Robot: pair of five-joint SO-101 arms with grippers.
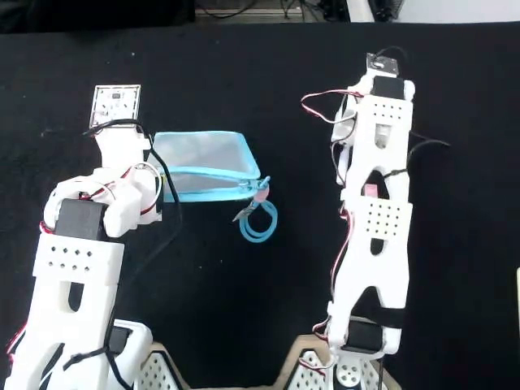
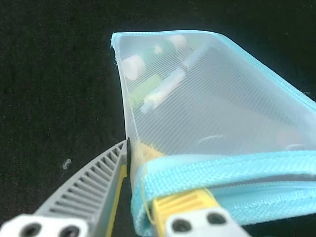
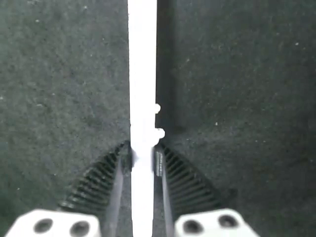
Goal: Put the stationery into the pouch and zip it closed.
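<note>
Black table (image 2: 49, 74): left end effector (image 2: 134, 154) pinches pouch (image 2: 212, 98) corner.

The table (image 1: 244, 325) has a black cloth on it. A blue pouch (image 1: 203, 166) lies flat there, with one end between the fingers of the left gripper (image 2: 129, 153). Its blue loop (image 1: 260, 223) lies at the far end.

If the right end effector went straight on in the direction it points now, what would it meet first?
Probably only the black table cover. The right end effector is closed on a white strip, and nothing else lies ahead; depth is unclear.
</note>
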